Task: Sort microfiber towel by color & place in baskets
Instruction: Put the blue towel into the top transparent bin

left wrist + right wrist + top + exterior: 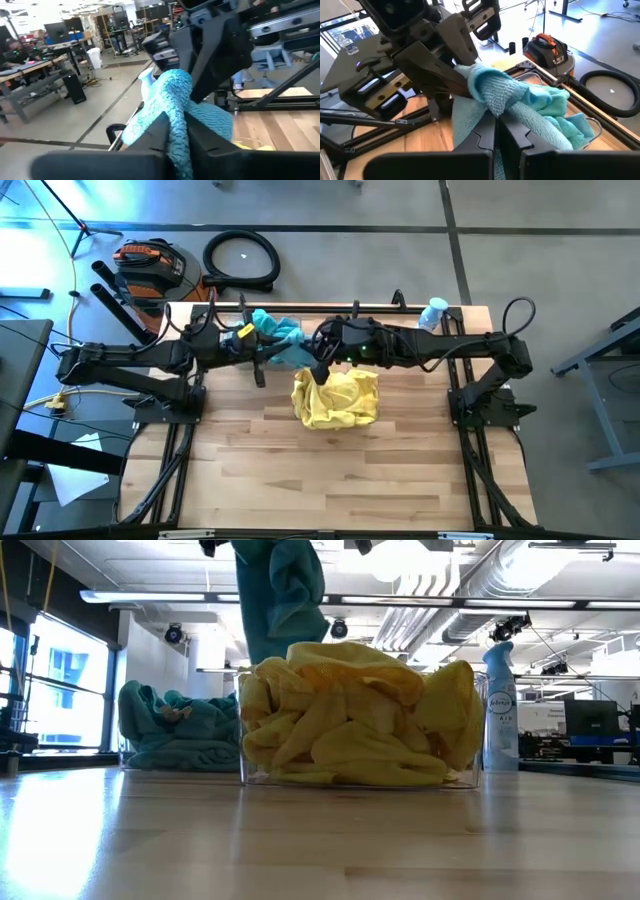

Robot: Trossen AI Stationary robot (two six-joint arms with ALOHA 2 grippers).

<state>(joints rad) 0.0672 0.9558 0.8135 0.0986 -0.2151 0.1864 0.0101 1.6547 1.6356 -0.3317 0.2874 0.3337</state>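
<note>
We see pale wood with a smooth, faintly glossy finish on the table (320, 840). On it stands a clear, glossy plastic basket (462, 776) heaped with soft yellow cloths (350, 725). Beside that basket, the blue cloths (180, 730) look equally soft and matt. A blue cloth (495, 90) shows a nubbly looped weave between matt black fingers (480, 137). The spray bottle (500, 705) beside the basket is shiny opaque plastic.

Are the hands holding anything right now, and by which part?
Both hold one teal towel: the left hand and right hand each pinch a bunched fold, raised above the baskets.
</note>
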